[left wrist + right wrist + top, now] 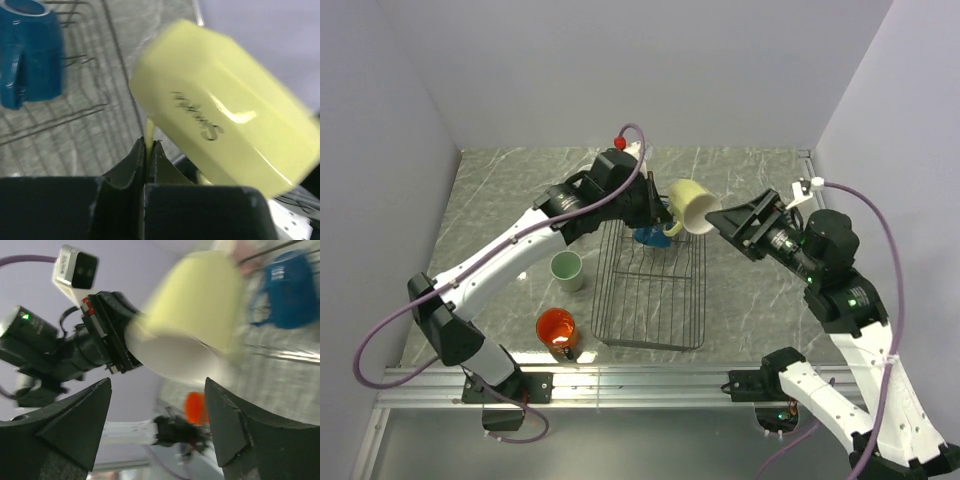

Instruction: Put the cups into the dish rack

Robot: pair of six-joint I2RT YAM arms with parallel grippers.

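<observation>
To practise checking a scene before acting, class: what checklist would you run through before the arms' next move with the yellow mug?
1. Left gripper shut on the pale yellow mug by its handle: ok.
2. Right gripper open and facing the mug's mouth: ok.
3. Free space in the dish rack: ok, only the blue mug sits in it.
4. Clearance between the pale yellow mug and the blue mug: ok, the yellow one is held well above the blue one.
5. Mint green mug and orange mug loaded: not ok, both stand on the table left of the rack.
6. Pink mugs located: cannot tell.
</observation>
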